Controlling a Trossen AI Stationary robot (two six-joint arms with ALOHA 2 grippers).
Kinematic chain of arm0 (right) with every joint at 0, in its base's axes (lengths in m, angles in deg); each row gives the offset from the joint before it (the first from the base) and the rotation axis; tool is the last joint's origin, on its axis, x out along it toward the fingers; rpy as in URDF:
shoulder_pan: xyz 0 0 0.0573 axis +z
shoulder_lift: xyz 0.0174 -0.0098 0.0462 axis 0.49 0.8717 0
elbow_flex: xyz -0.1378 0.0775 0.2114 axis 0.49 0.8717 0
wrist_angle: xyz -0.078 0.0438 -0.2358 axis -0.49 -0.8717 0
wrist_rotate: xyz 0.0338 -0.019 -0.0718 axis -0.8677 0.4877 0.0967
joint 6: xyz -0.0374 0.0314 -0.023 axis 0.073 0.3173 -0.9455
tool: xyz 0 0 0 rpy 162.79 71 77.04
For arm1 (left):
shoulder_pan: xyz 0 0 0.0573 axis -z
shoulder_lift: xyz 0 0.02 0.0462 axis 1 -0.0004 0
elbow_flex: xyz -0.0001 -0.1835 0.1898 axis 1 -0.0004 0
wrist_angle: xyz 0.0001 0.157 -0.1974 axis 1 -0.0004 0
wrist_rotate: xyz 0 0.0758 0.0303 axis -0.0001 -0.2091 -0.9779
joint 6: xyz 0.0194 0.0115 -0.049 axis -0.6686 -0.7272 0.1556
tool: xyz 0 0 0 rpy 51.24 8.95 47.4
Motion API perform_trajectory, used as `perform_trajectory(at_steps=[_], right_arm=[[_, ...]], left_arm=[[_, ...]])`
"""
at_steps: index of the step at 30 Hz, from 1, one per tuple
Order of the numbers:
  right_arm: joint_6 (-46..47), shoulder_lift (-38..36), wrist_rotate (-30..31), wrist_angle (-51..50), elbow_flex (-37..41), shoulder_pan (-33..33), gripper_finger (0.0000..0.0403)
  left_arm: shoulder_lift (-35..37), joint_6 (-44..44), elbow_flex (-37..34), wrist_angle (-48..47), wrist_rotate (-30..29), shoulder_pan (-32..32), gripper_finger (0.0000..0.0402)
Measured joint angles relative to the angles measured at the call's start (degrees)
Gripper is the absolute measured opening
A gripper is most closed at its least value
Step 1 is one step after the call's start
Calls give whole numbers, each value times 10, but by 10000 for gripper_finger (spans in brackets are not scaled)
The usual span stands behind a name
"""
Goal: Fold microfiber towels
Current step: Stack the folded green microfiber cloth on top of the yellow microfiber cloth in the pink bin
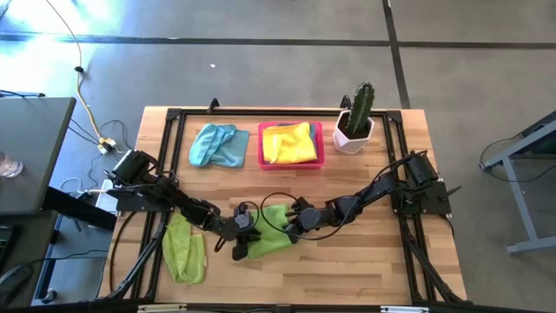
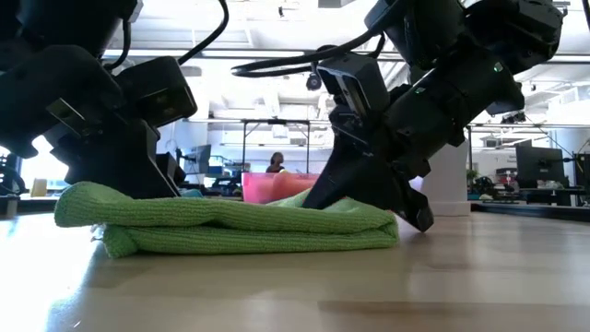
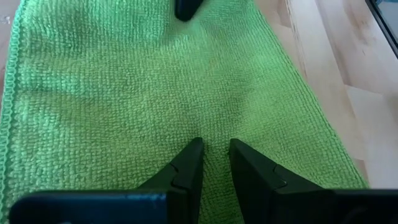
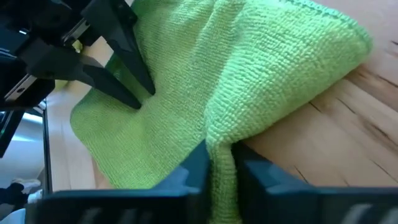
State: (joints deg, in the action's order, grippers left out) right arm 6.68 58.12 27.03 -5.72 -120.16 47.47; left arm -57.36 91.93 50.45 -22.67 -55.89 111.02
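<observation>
A lime green microfiber towel lies doubled over at the table's middle; the low view shows two thick layers. My left gripper stands on its left part, fingers almost together. My right gripper is shut on the towel's right end. A second lime green towel lies folded near the left front. A light blue towel lies crumpled at the back. A yellow towel lies in the pink tray. My left gripper has its fingertips set on the towel's upper face, slanting down from the table's left. A narrow strip of cloth shows between the two fingers. The towel lies flat on the table under them. My right gripper pinches a raised fold of the towel at its right end between the two fingers, slanting down from the table's right. How many layers it has, I cannot tell. The cloth humps up beside the fingers, and the rest lies on the table.
A potted cactus stands at the back right, next to the pink tray. A black frame runs around the wooden tabletop. Bare wood shows along the front edge and to the right of the towel.
</observation>
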Motion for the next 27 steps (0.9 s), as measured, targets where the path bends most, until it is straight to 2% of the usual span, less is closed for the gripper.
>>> perform_trajectory(at_steps=[2, 6, 12, 15, 19, 27], right_arm=[[1, 0, 0, -3, -2, 0, 11], [7, 3, -1, -41, -26, -5, 10], [-53, 4, 1, -205, -115, -33, 3], [-97, 4, 11, -287, -167, -53, 2], [-154, 4, 22, -332, -234, -93, 1], [-221, 3, 50, -342, -333, -203, 1]], left_arm=[[12, 1, -1, -3, 16, -1, 74], [54, 8, -3, -24, 74, 1, 74], [150, 13, -2, -70, 155, 5, 74], [211, -8, -2, -100, 161, 18, 74], [282, -50, -1, -123, 150, 36, 74], [413, -131, 0, -168, 139, 69, 74]])
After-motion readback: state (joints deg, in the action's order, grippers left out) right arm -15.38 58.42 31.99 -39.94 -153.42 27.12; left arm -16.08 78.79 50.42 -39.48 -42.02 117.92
